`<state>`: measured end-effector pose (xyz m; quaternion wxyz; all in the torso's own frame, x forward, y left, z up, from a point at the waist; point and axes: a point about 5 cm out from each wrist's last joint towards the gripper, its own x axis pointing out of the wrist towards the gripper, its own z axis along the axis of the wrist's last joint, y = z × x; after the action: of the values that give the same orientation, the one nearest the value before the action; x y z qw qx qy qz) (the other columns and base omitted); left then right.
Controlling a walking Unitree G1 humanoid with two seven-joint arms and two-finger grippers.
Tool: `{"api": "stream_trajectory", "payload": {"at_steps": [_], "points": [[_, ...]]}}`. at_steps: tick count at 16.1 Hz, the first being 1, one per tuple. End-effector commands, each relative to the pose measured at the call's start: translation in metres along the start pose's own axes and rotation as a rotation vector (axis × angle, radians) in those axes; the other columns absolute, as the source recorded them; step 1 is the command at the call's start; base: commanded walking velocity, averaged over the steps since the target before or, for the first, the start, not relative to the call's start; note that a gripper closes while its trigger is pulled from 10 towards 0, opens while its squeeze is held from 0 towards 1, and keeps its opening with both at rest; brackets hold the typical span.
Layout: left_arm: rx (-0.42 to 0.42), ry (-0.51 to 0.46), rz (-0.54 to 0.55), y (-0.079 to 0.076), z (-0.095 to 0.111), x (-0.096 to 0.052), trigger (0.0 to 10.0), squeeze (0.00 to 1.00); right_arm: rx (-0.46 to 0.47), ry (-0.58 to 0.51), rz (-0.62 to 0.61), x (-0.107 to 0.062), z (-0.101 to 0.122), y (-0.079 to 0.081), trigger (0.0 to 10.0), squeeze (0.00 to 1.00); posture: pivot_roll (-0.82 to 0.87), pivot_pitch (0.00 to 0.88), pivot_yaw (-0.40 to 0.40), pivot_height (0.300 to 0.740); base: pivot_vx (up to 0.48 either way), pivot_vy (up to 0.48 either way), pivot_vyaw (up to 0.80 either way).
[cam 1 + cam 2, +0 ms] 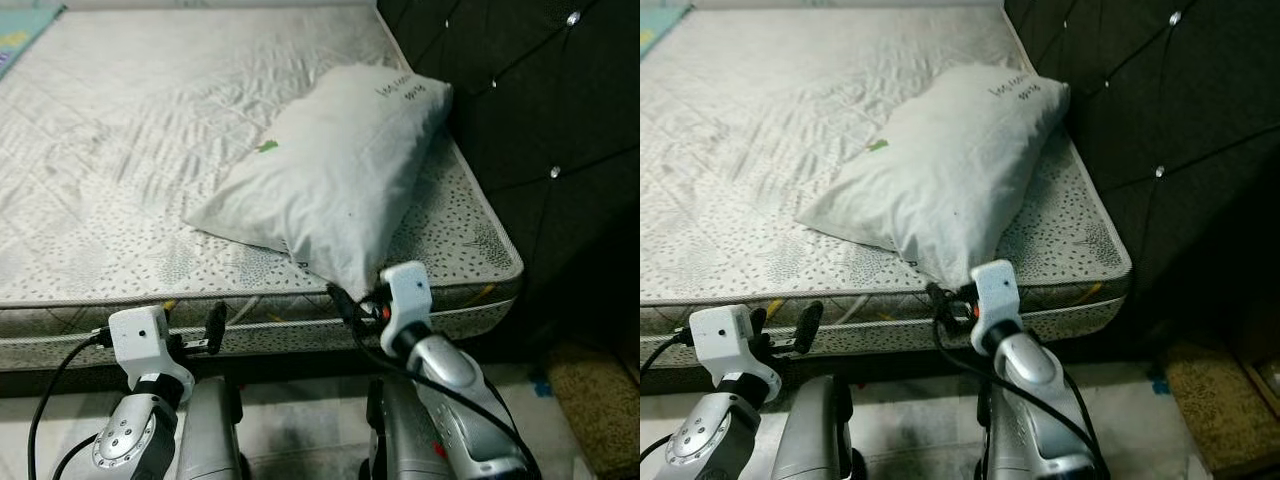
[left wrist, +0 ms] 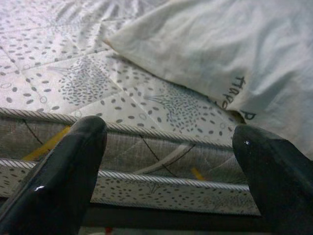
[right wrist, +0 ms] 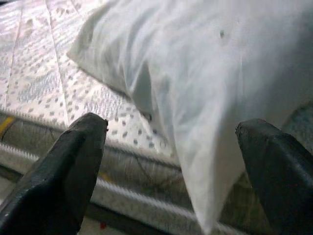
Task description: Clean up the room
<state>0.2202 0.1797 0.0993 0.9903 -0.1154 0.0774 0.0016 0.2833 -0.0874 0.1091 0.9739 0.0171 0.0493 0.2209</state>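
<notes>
Pillow (image 1: 335, 165) lying on the bare mattress (image 1: 120, 170), close to the dark tufted headboard (image 1: 530, 110).

The white pillow lies slantwise, one corner reaching the mattress's near edge and the far end, with handwriting on it, next to the headboard. The right claw (image 3: 171, 161) has its black fingers spread wide, level with the mattress edge on either side of that near corner. The left claw (image 2: 168, 161) is likewise spread, facing the mattress's piped side further left, apart from the pillow.
</notes>
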Motion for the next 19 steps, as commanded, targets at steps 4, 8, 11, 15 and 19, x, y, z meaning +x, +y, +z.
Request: {"api": "stream_trajectory", "payload": {"at_steps": [4, 8, 11, 15, 19], "points": [[0.021, -0.002, 0.012, 0.0, 0.003, -0.002, 10.0, 0.0, 0.004, 0.019, -0.032, 0.011, -0.005, 0.007, 10.0, 0.0, -0.05, 0.178, -0.018, 0.54, 0.0, 0.0, 0.0], [0.027, -0.012, 0.025, -0.001, 0.005, -0.005, 10.0, 0.0, -0.009, 0.027, -0.078, 0.035, -0.002, 0.019, 10.0, 0.0, -0.01, 0.177, -0.029, 0.54, 0.0, 0.0, 0.0], [0.042, -0.023, 0.019, -0.004, 0.008, -0.006, 10.0, 0.0, -0.042, -0.001, -0.109, 0.06, 0.012, 0.032, 10.0, 0.0, 0.01, 0.17, -0.039, 0.54, 0.0, 0.0, 0.0], [0.05, -0.017, 0.026, -0.006, 0.007, -0.013, 10.0, 0.0, -0.124, 0.02, -0.127, 0.069, 0.006, 0.031, 10.0, 0.0, 0.03, 0.178, -0.053, 0.54, 0.0, 0.0, 0.0], [0.05, -0.005, 0.043, -0.007, 0.007, -0.034, 10.0, 0.0, -0.216, 0.023, -0.295, 0.068, 0.003, 0.003, 10.0, 0.0, 0.05, 0.206, -0.067, 0.54, 0.0, 0.0, 0.0]]}}
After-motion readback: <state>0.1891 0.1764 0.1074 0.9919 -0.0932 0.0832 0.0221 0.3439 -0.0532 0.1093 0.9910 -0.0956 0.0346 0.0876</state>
